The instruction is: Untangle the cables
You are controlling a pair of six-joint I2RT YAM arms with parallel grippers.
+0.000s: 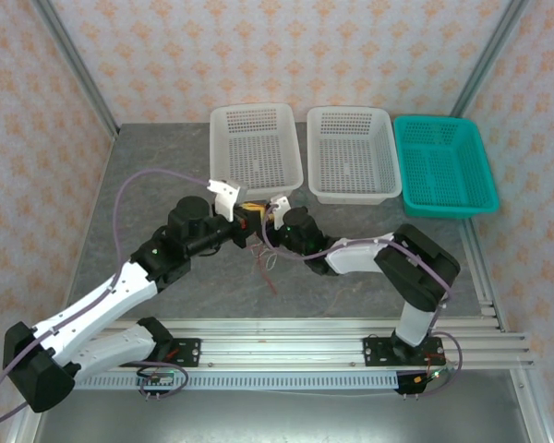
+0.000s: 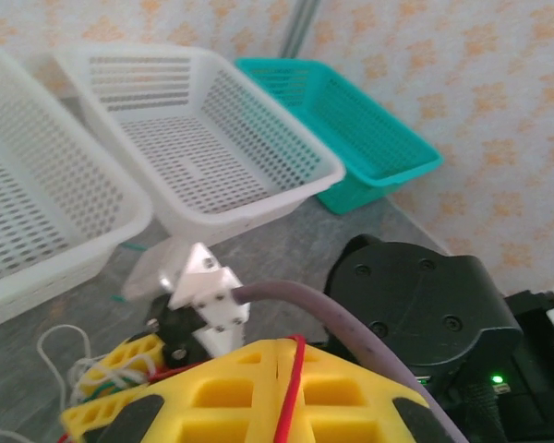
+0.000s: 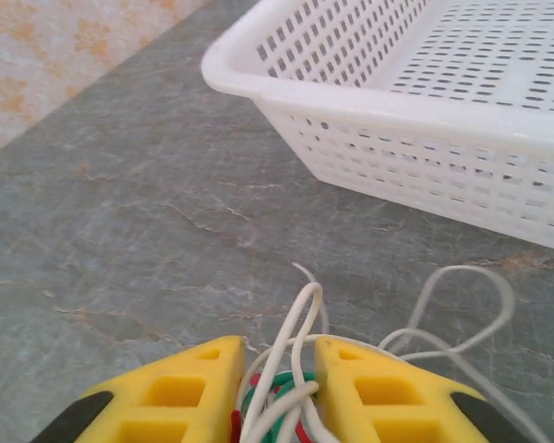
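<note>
The cables [image 3: 284, 397] form a small clump of white, red and green strands wedged between my right gripper's [image 3: 279, 355] yellow fingers, which are closed against it. White loops [image 3: 462, 305] spill onto the grey table. My left gripper [image 2: 282, 346] is shut, with a red cable [image 2: 294, 392] pinched in the seam of its fingers. From above, the left gripper [image 1: 249, 221] and right gripper [image 1: 270, 227] meet tip to tip just below the left white basket. Thin strands [image 1: 265, 266] dangle beneath them. In the left wrist view, the right gripper's fingers [image 2: 120, 369] hold white wires.
Three baskets line the back of the table: a white one [image 1: 255, 148], a second white one [image 1: 351, 152] and a teal one [image 1: 443, 166]. The first basket's rim [image 3: 425, 101] is close ahead of the right gripper. A thick purplish-grey arm cable [image 2: 351, 323] runs beside the left fingers.
</note>
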